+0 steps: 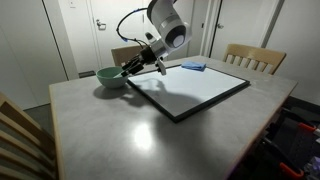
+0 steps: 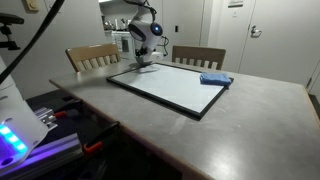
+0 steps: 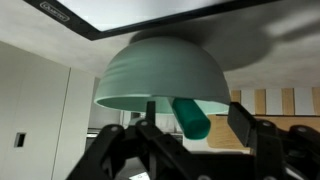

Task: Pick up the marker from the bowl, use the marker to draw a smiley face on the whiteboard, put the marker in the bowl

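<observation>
**Wrist view.** My fingers [image 3: 195, 108] stand partly apart, neither at full spread nor closed, with the marker [image 3: 190, 118] in the gap between them. The marker shows as a short green stub projecting over the rim of the bowl [image 3: 150, 70] toward the camera. It lies about midway between the two fingers. A clear gap separates it from each pad, so no grip is evident. The picture stands upside down, so the bowl appears inverted, directly beyond my fingertips. On the near side of the bowl runs the grey table [image 3: 290, 50], and nearer still is a black-framed corner of the whiteboard [image 3: 150, 10].

**Exterior views.** In an exterior view my fingers [image 1: 133, 68] tilt down toward the mouth of the bowl [image 1: 110, 77], tips at its rim. The bowl rests upright on the table [image 1: 120, 130], just beside the whiteboard corner nearest my fingers. The whiteboard [image 1: 190, 92] lies flat on the table and extends away from my fingers. A blue pad [image 1: 194, 67] rests on its far edge, well apart from them. In an exterior view my fingers [image 2: 143, 63] hang at the far corner of the whiteboard [image 2: 170, 88], and the pad [image 2: 215, 79] sits toward the opposite corner. Wooden chairs [image 2: 92, 56] stand beyond the table, behind my fingers.
</observation>
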Controlling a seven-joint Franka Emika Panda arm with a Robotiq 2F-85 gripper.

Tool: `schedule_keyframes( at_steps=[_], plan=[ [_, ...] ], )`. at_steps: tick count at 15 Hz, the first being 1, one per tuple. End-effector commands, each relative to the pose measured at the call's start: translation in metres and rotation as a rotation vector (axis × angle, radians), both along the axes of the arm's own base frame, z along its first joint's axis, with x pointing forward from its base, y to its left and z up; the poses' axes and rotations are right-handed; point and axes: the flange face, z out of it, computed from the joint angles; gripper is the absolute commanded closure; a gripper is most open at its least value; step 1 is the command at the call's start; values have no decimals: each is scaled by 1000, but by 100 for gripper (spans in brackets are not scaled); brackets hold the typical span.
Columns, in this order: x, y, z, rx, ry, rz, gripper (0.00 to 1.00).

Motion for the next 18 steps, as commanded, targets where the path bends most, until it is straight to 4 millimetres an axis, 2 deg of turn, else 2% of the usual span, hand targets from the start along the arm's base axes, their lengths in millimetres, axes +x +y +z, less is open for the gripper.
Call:
schedule_keyframes(
  at_steps=[1,4,5,11,13,15,18],
  plan=[
    [5,-1,13,34,-14,-2,20],
    [10,-2,15,31,-20,-7,12],
    [11,-3,14,28,-22,-9,16],
    [15,-3,6,15,-20,-10,24],
    [15,-3,4,15,-16,-11,30],
    [15,-3,2,14,-13,-12,40],
    [13,-4,-2,13,-2,-20,39]
  ],
)
